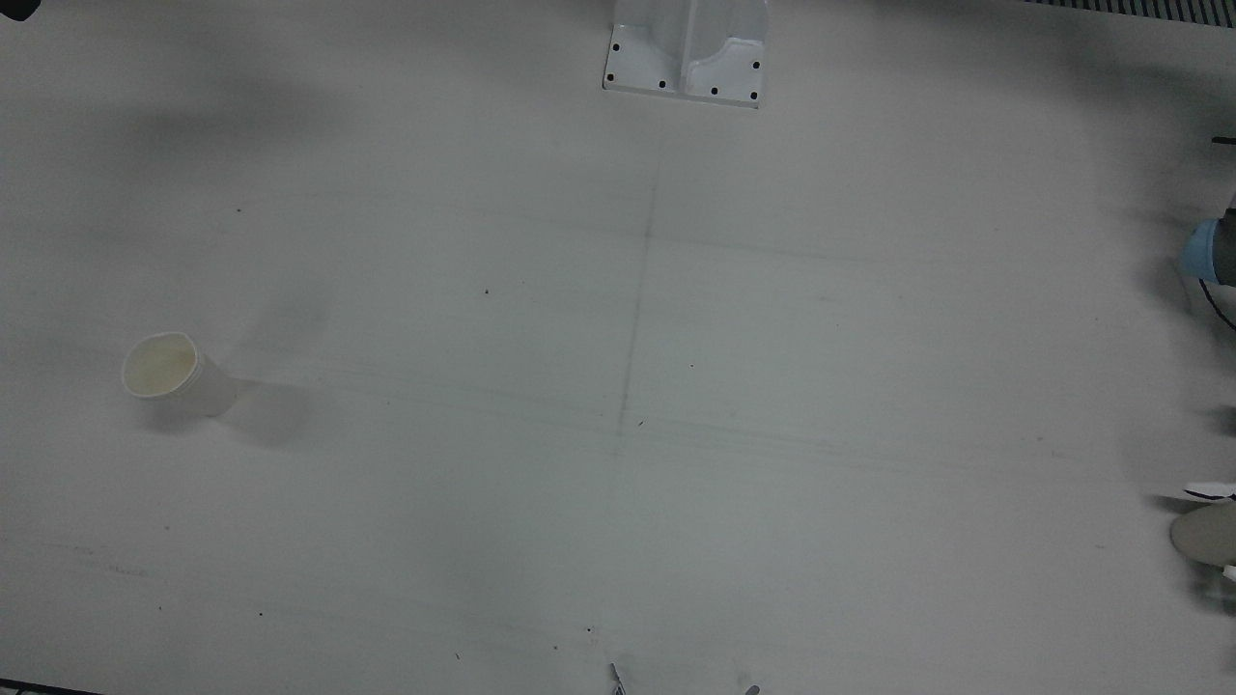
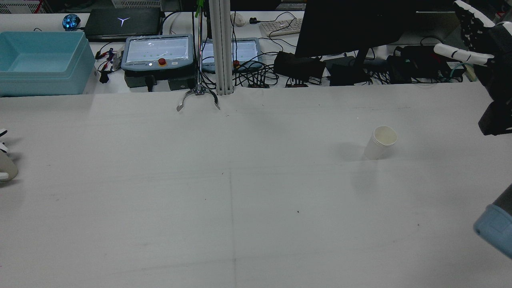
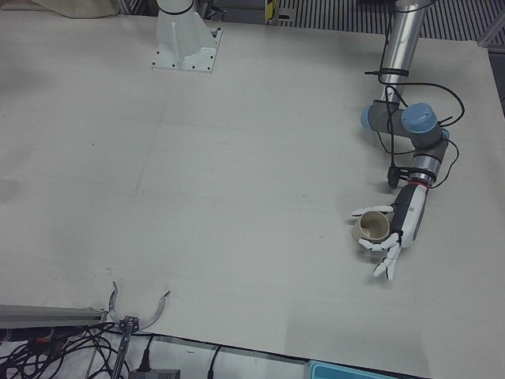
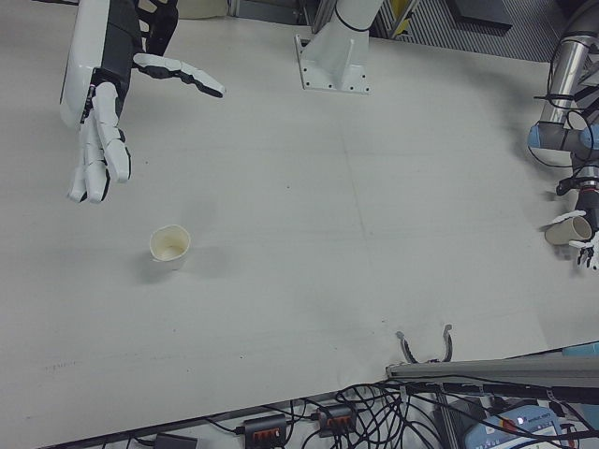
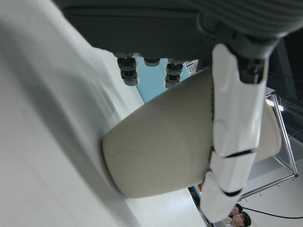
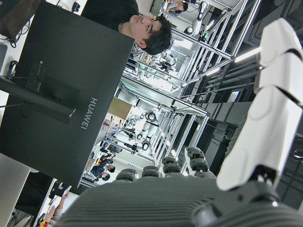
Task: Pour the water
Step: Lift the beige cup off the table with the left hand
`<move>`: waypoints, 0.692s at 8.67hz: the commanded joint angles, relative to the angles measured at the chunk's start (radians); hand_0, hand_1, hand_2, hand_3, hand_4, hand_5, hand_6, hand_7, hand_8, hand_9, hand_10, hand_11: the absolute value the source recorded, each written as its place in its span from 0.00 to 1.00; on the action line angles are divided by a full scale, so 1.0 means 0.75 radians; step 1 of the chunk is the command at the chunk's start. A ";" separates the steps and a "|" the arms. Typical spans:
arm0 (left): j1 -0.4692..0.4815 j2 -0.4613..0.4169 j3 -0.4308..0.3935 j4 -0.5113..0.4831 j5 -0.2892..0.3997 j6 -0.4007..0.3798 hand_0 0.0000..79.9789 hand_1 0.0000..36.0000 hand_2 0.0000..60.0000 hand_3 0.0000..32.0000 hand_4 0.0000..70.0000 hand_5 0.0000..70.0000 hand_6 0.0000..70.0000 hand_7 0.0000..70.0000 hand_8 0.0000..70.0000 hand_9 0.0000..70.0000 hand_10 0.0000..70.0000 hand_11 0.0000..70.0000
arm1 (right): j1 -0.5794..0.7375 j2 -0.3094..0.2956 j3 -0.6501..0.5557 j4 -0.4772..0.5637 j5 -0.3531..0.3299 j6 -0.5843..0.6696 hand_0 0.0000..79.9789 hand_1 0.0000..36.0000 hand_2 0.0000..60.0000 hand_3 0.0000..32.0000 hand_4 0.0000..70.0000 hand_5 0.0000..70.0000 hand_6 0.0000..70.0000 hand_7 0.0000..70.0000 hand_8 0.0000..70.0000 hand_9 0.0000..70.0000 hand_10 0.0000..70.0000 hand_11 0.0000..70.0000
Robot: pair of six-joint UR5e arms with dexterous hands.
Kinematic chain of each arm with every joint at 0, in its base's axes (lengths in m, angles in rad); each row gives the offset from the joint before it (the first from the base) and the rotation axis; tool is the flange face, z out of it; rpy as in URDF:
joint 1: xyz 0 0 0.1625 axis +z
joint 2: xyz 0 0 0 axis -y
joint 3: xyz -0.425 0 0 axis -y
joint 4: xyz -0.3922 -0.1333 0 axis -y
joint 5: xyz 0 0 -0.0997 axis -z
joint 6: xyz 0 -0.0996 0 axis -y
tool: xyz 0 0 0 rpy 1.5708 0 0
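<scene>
A: Where are the two cups?

B: One paper cup (image 3: 373, 227) sits at the left edge of the tabletop (image 3: 237, 158), with the left hand (image 3: 392, 233) wrapped around its side wall. The left hand view shows a finger laid across the cup's body and the base touching the tabletop, with the cup seemingly leaning. The other cup (image 4: 169, 245) stands upright and alone on the right half, well apart from the first.

A: And the right hand?

B: The right hand (image 4: 98, 112) hangs above and behind the standing cup, fingers spread, grasping nothing.

A: How will the held cup behave?

B: I judge it light and thin-walled, so it should crush or go oval under a hard squeeze. Any water inside would add weight and could slosh; I cannot see into it from these views. The paper surface looks matte, so grip should be fair, not slippery.

A: Best place to hold it?

B: Around the middle of the wall, as now, with fingers opposite each other and only moderate pressure. Too near the rim risks buckling the mouth, while too low leaves it top-heavy when tilted.

A: And the receiving cup?

B: It looks empty and light, so a stray nudge could tip it. The pour probably wants a gentle tilt.
</scene>
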 commanded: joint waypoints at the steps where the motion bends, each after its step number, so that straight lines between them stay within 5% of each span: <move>1: -0.002 0.004 -0.038 0.058 -0.006 -0.003 0.67 1.00 1.00 0.00 0.65 0.69 0.14 0.30 0.06 0.12 0.13 0.22 | 0.000 0.002 -0.002 0.000 0.001 0.000 0.59 0.44 0.27 0.00 0.09 0.13 0.06 0.10 0.00 0.03 0.00 0.02; 4: -0.004 0.006 -0.083 0.123 -0.006 -0.056 0.65 1.00 1.00 0.00 0.81 1.00 0.29 0.58 0.24 0.39 0.21 0.34 | 0.000 0.002 -0.006 0.000 0.001 -0.002 0.59 0.43 0.27 0.00 0.09 0.13 0.06 0.10 0.00 0.04 0.00 0.02; 6: -0.004 0.018 -0.197 0.242 -0.004 -0.140 0.65 1.00 1.00 0.00 0.79 0.96 0.29 0.56 0.23 0.38 0.21 0.33 | -0.004 0.010 -0.128 0.075 0.009 0.006 0.59 0.43 0.27 0.00 0.09 0.13 0.06 0.10 0.00 0.04 0.00 0.02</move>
